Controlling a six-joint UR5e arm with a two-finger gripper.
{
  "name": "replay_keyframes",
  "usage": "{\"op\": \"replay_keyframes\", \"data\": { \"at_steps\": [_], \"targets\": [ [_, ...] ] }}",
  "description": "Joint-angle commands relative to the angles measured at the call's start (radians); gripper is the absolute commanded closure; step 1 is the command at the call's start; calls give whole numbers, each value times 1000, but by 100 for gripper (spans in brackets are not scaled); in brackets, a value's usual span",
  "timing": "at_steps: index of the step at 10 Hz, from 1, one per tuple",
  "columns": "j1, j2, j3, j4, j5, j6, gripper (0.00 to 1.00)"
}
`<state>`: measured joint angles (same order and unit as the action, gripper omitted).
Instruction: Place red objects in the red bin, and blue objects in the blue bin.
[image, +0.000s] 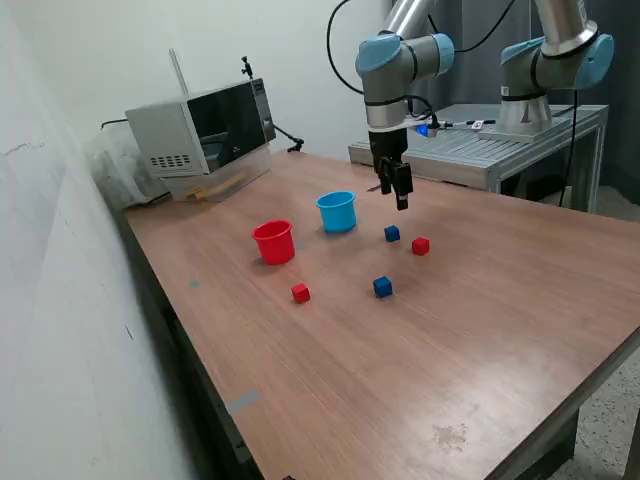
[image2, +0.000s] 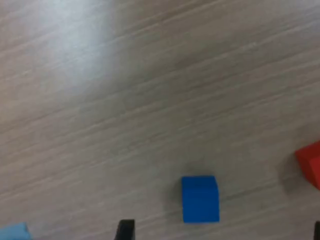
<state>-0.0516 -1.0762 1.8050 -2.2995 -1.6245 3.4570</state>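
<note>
We see a wood-grain counter (image: 480, 330) against a white wall, with a microwave (image: 205, 130) at its far corner and a second robot arm (image: 555, 60) on a metal stand behind. Taking the red bin (image: 274, 242) as our landmark and moving toward the exterior view's right: a red cube (image: 300, 292) lies just in front of it, apart from it. The blue bin (image: 338, 211) stands upright right beside the red bin, slightly farther back, its mouth facing up like the red bin's. Beyond that, a blue cube (image: 382, 287) sits nearer the front edge, another blue cube (image: 391, 233) lies close to the blue bin, and a second red cube (image: 420, 245) rests just past it. All four cubes sit flat and separate; being cubes, they show no long axis.

The gripper (image: 402, 195) hangs point-down above the counter, over the far blue cube, with nothing between them. In the wrist view that blue cube (image2: 200, 198) sits near one dark fingertip (image2: 125, 230). The jaws are apart; nothing appears held.
</note>
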Motion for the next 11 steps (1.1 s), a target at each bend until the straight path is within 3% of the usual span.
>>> {"op": "replay_keyframes", "data": {
  "at_steps": [1, 11],
  "targets": [
    [-1, 42, -3, -26, 0, -1, 0],
    [-14, 114, -16, -29, 0, -139, 0]
  ]
}}
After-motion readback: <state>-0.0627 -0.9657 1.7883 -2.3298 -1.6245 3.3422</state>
